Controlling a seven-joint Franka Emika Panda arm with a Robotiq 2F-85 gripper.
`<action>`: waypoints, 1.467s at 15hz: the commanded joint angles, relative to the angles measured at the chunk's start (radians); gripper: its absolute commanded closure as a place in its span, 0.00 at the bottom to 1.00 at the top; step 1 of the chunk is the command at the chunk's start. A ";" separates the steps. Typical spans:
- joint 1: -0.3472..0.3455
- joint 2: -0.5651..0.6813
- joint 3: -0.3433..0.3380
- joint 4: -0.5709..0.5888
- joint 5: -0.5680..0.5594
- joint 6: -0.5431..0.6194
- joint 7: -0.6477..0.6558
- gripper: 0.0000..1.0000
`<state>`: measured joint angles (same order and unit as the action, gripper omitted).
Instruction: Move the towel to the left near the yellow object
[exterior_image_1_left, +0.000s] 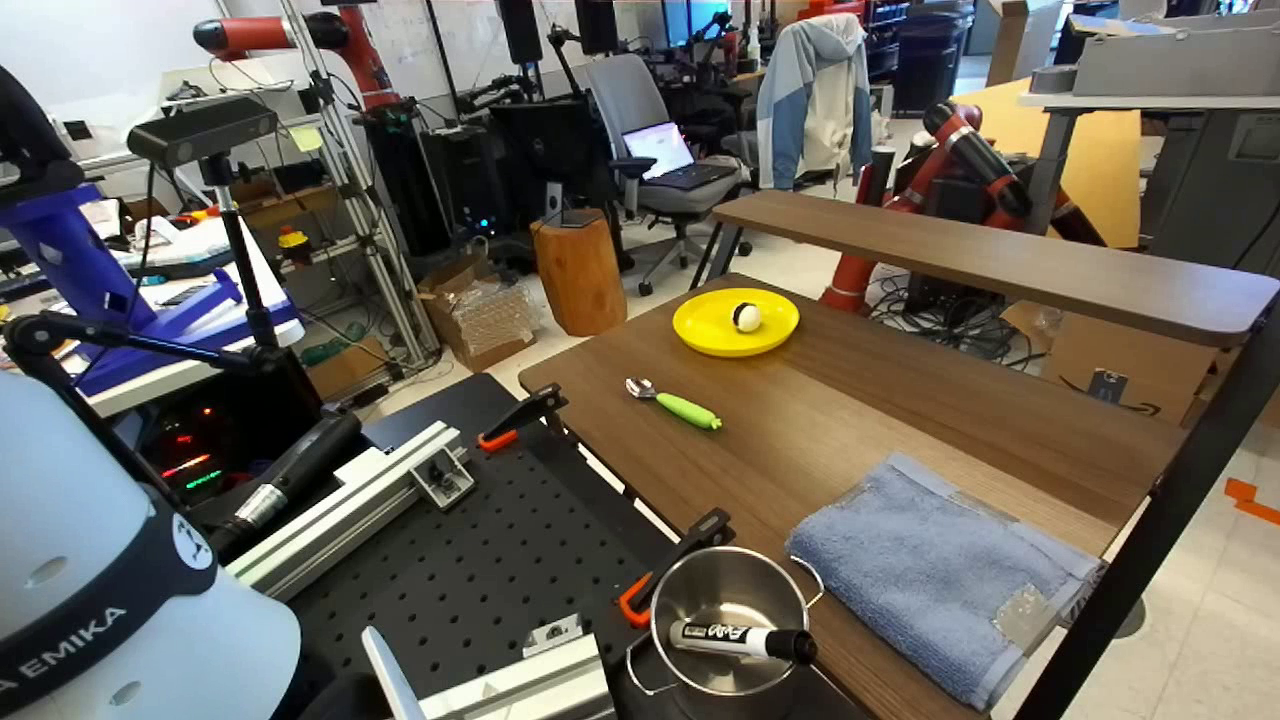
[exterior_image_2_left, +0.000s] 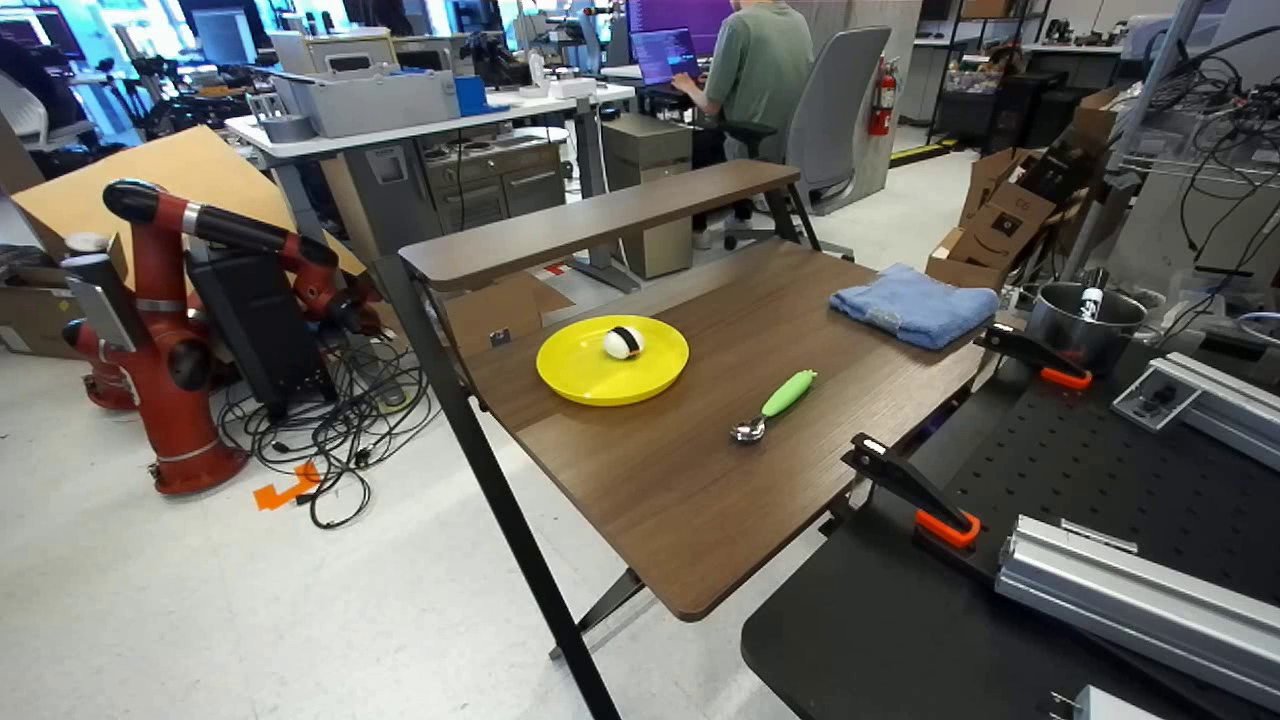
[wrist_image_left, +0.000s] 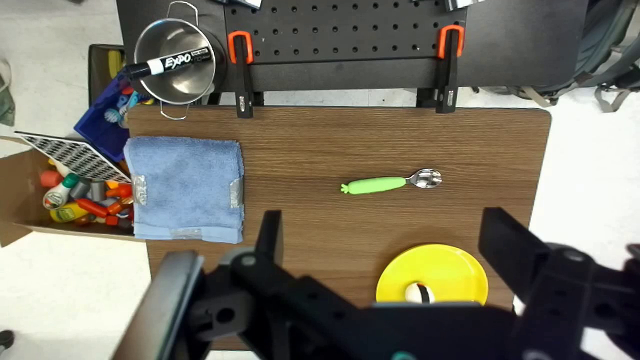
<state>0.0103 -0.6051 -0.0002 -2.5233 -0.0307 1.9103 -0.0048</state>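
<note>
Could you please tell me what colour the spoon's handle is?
The handle is light green, clearest in the wrist view.

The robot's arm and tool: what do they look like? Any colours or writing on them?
In an exterior view, the visible part of the arm is a smooth, rounded, pale white shell, crossed by a dark band with white lettering ending in EMIKA and a round emblem. In the wrist view, the tool is black and angular, with two blocky fingers.
</note>
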 joint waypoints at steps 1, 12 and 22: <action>-0.002 0.000 0.002 0.002 0.001 -0.002 -0.001 0.00; -0.060 0.112 -0.120 0.030 -0.006 0.098 -0.126 0.00; -0.121 0.551 -0.245 0.196 0.100 0.344 -0.274 0.00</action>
<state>-0.0959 -0.1808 -0.2405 -2.4121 -0.0020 2.2274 -0.2343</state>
